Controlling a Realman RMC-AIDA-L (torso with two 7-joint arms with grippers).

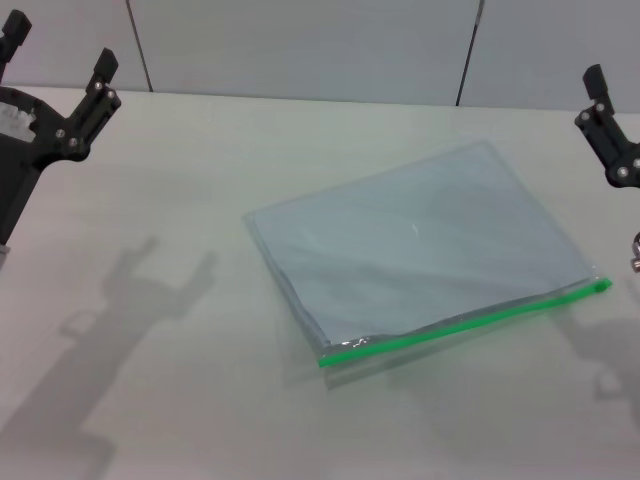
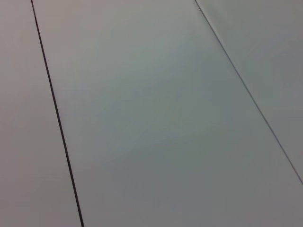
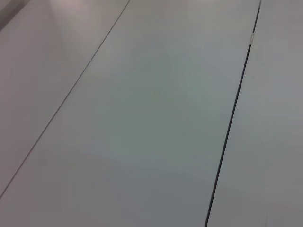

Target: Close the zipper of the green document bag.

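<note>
The green document bag lies flat on the white table, a translucent blue-grey pouch set at an angle in the middle of the head view. Its zipper is the bright green strip along the near long edge, rising toward the right. A small green bump near the strip's right end may be the slider; I cannot tell for sure. My left gripper hangs open above the far left of the table, well away from the bag. My right gripper hangs at the far right edge, partly out of frame, also apart from the bag.
A pale panelled wall with dark seams stands behind the table. Both wrist views show only such panels: a grey wall panel and another panel. The arms cast shadows on the table at near left and near right.
</note>
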